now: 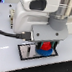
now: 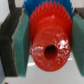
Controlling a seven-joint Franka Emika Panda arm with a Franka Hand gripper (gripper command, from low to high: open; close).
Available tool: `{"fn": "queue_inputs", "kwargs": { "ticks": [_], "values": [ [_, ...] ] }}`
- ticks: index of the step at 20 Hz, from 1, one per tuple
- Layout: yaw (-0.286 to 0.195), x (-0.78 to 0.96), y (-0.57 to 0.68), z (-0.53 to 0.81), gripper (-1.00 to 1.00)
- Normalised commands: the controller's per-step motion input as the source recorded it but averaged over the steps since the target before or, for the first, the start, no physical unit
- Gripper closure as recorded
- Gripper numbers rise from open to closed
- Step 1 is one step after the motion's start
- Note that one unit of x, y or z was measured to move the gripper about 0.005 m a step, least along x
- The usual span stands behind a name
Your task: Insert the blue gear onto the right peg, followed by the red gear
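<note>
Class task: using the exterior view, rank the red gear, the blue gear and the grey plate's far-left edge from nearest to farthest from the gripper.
1. Red gear: between the gripper fingers.
2. Blue gear: directly beneath the red one.
3. Plate's left edge: off toward the exterior view's left.

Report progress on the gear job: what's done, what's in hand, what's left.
Done: the blue gear looks seated on the grey plate. In hand: the gripper is shut on the red gear, right above the blue one; the wrist view shows blue teeth behind the red. Left: lower the red gear onto the right peg, release and retreat. The right peg is hidden, so full seating can't be confirmed.
</note>
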Motion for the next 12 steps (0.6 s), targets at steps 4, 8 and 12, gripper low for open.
{"fn": "queue_inputs", "kwargs": {
  "ticks": [4,8,12],
  "values": [
    [0.0,0.19,0.01,-0.14,1.0],
    [0.0,0.12,0.02,-0.04,1.0],
    [0.0,0.13,0.02,-0.04,1.0]
  ]
}}
